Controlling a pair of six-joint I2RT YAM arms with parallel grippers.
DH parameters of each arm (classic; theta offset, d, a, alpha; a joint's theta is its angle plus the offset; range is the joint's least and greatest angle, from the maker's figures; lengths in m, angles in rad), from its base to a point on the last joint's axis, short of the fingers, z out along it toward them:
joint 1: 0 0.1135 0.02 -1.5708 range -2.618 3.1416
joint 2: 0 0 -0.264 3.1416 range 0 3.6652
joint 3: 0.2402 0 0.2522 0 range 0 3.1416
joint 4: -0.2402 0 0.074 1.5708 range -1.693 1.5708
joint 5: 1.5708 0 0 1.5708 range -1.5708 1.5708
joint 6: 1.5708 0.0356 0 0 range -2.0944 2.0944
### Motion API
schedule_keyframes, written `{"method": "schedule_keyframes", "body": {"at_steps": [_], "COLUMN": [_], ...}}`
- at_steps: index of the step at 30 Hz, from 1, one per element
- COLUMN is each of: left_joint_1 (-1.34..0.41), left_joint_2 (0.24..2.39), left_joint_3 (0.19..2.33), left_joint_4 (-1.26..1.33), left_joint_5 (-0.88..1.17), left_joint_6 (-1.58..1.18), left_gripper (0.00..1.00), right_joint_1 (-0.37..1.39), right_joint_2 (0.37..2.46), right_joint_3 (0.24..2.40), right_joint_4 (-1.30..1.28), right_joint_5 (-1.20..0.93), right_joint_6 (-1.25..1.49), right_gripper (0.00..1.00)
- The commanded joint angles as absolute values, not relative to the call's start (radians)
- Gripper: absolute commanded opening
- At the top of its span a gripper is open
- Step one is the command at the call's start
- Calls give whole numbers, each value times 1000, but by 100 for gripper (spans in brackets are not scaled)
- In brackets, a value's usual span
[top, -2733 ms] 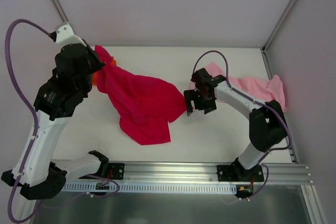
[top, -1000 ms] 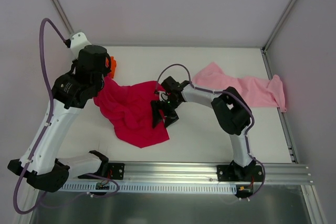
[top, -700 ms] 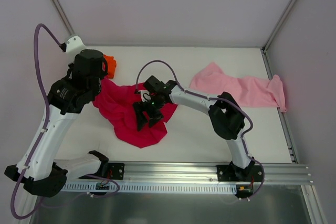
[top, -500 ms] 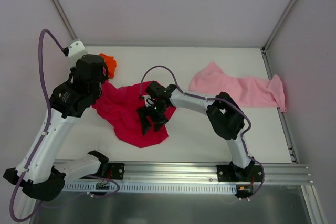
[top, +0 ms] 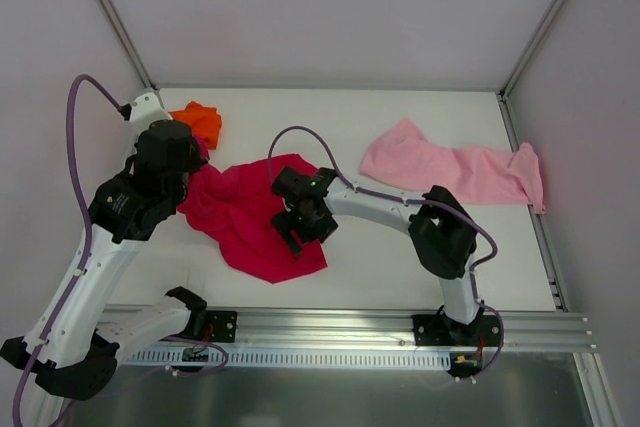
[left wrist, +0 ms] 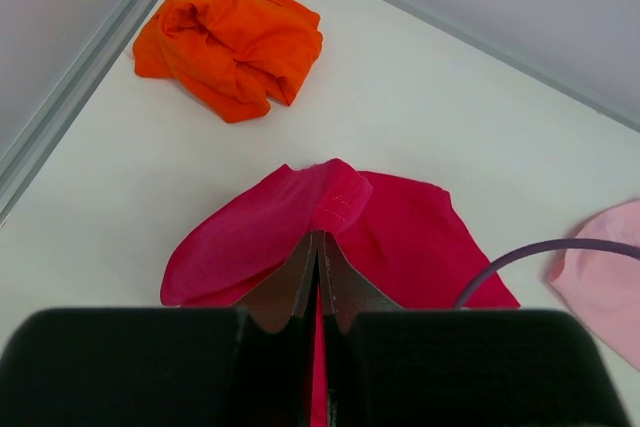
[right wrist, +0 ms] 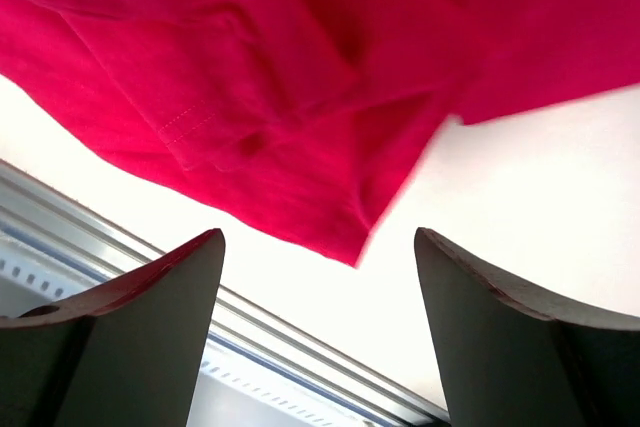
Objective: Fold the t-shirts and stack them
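Item one: crumpled crimson red cloth t-shirt (top: 250,227), lower centre-left of the overhead view, on the white table (top: 400,257); a raised fold is pinched in the left gripper (left wrist: 318,269), jaws closed on it, which we judge anchors that side for spreading; right gripper (right wrist: 318,242), jaws wide and holding nothing, hangs over the near hem, which we take as lining up on a second corner.

Item two: bunched bright orange cloth t-shirt (top: 197,122), upper left, apart; unfolded.

Item three: pale pink cloth t-shirt (top: 455,167), upper right, loosely spread; unfolded.
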State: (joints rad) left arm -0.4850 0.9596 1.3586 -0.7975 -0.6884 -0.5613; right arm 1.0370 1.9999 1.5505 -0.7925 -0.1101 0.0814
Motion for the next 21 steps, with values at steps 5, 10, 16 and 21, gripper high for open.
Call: {"method": "schedule_keyframes", "body": {"at_steps": [5, 10, 16, 21], "left_joint_1": [-492, -494, -492, -492], "left_joint_2": [937, 936, 940, 943], "left_joint_3": [1335, 1313, 1315, 1318], "left_joint_4": [-749, -762, -752, -749], "left_joint_5": [-684, -689, -703, -718], "left_joint_6": [-546, -569, -563, -552], "left_gripper": [0, 0, 0, 0], "right_joint_1": [1034, 1038, 1042, 1060], "right_joint_2": [1755, 1677, 1666, 1758], "right_joint_3": [1637, 1577, 1448, 1404], "right_joint_4": [-882, -833, -720, -554], "right_joint_5": [221, 17, -58, -210], "right_joint_6": [21, 57, 107, 144], "right_gripper": [82, 81, 79, 79]}}
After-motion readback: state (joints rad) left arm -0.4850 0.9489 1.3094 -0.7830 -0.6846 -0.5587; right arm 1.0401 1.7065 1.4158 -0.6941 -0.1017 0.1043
